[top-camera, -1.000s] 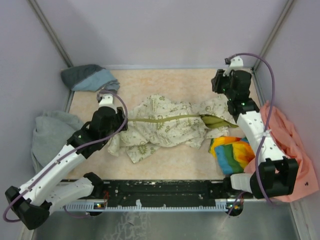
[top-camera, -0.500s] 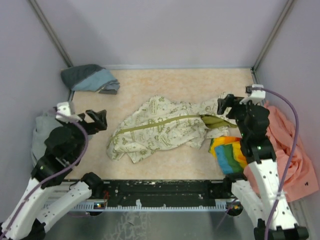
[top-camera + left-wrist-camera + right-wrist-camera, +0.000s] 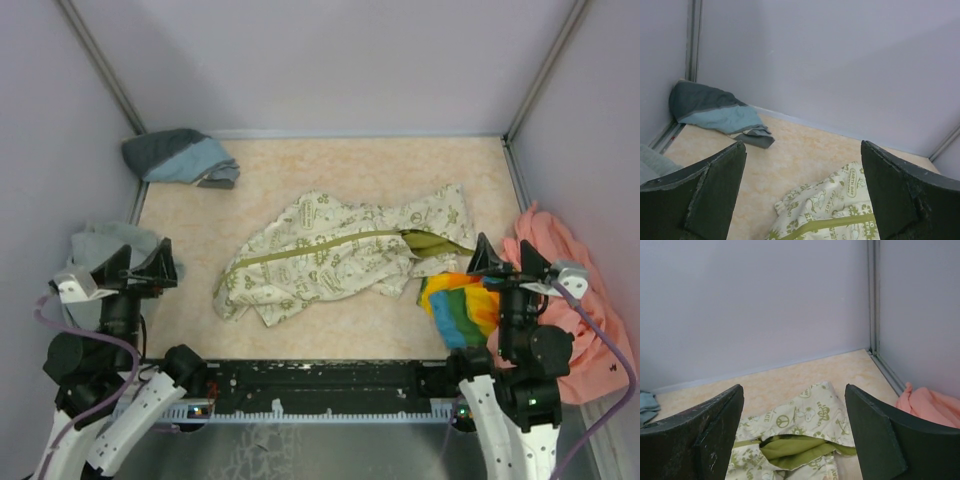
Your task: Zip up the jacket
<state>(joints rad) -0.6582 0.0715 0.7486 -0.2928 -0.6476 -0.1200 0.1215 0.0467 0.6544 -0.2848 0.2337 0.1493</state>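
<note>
The jacket [image 3: 335,255], cream with olive-green motifs, lies crumpled in the middle of the table. Its olive zipper strip [image 3: 310,244] runs left to right, and olive lining shows at its right end [image 3: 432,241]. It also shows in the left wrist view [image 3: 840,210] and the right wrist view [image 3: 800,440]. My left gripper [image 3: 138,265] is open and empty, raised at the near left, well away from the jacket. My right gripper [image 3: 508,258] is open and empty, raised at the near right, apart from the jacket.
A grey-blue garment [image 3: 180,157] lies at the far left corner. A grey sweatshirt [image 3: 100,260] hangs off the left edge. A rainbow-coloured cloth [image 3: 462,305] lies right of the jacket, and a peach-pink garment [image 3: 575,290] lies at the right edge. Walls enclose three sides.
Both arms have pulled back from the jacket's two ends to the near edge, with grippers open. The jacket now lies free on the table.
</note>
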